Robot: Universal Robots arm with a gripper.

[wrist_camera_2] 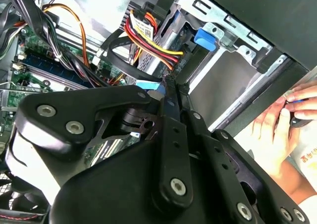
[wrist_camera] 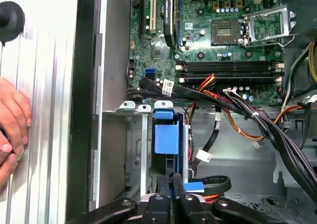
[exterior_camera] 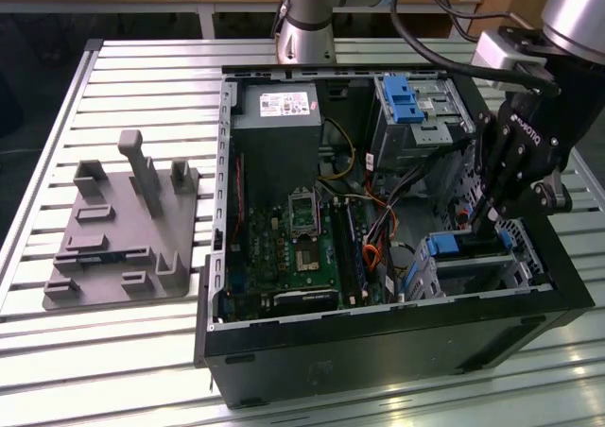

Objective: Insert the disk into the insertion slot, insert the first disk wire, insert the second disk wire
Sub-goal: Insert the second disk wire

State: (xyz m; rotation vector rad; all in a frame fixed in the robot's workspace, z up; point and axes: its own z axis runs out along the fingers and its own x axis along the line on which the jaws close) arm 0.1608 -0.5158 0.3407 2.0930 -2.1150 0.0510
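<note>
Fingers: my gripper [wrist_camera: 171, 182] is pinched together on the blue edge of the disk [wrist_camera: 166, 137].
Disk: standing in the insertion slot [exterior_camera: 515, 266], at the case's [exterior_camera: 378, 347] near right corner in the exterior view.

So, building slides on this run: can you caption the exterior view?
Gripper lowered into the open computer case, at the blue-framed disk sitting in the insertion slot.

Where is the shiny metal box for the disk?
In the exterior view, the silver sheet-metal drive cage sits inside the open black computer case, at its near corner on the exterior view's right, directly under the gripper.
</note>
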